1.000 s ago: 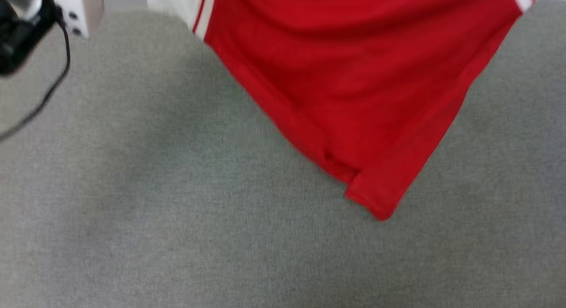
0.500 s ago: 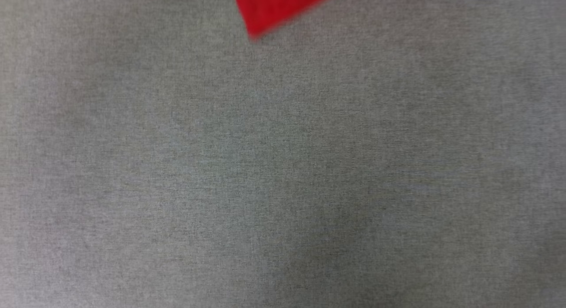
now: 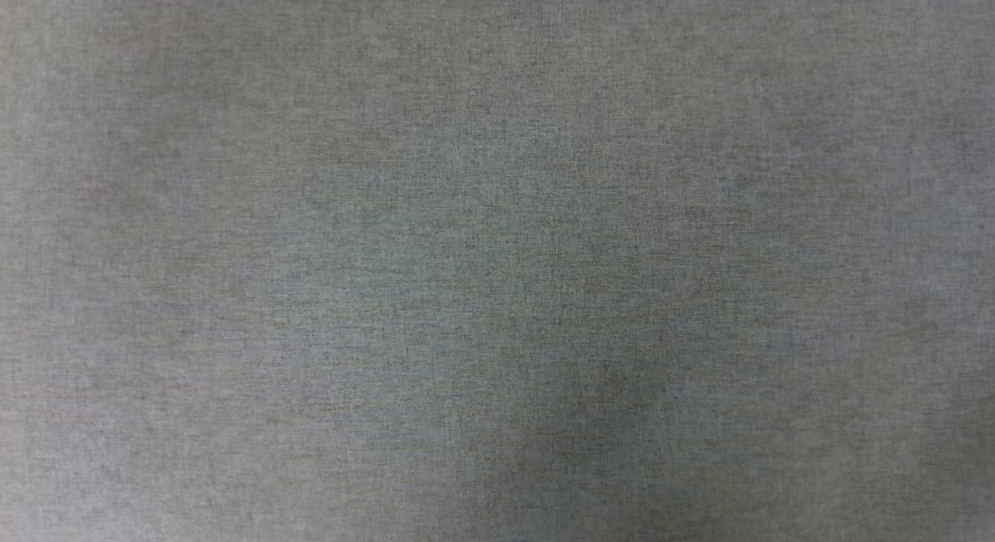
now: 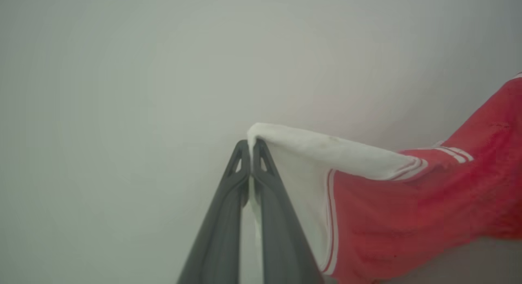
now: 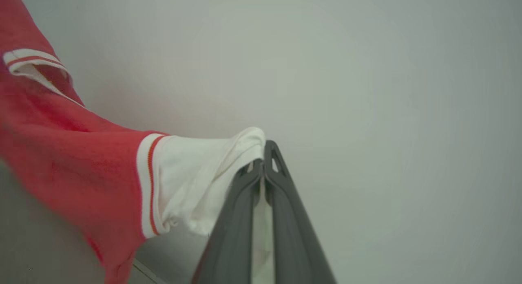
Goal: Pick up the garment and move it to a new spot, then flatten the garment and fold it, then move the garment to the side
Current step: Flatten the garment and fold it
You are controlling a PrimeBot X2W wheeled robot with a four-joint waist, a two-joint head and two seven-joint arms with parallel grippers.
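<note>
Holding the jersey up by both sleeves

The left gripper (image 4: 249, 148) has its two dark fingers pressed together on the edge of a white sleeve (image 4: 301, 157), with a strip of white cloth showing between them. From there the red jersey (image 4: 408, 202) hangs away to that view's right, a red-and-white striped trim (image 4: 331, 219) marking the seam. The right gripper (image 5: 264, 155) is likewise clamped on the other white sleeve (image 5: 195, 174), and the red body (image 5: 73, 153) falls to that view's left against a plain pale backdrop (image 5: 387, 92). The head view looks down on grey woven fabric (image 3: 497, 262)
</note>
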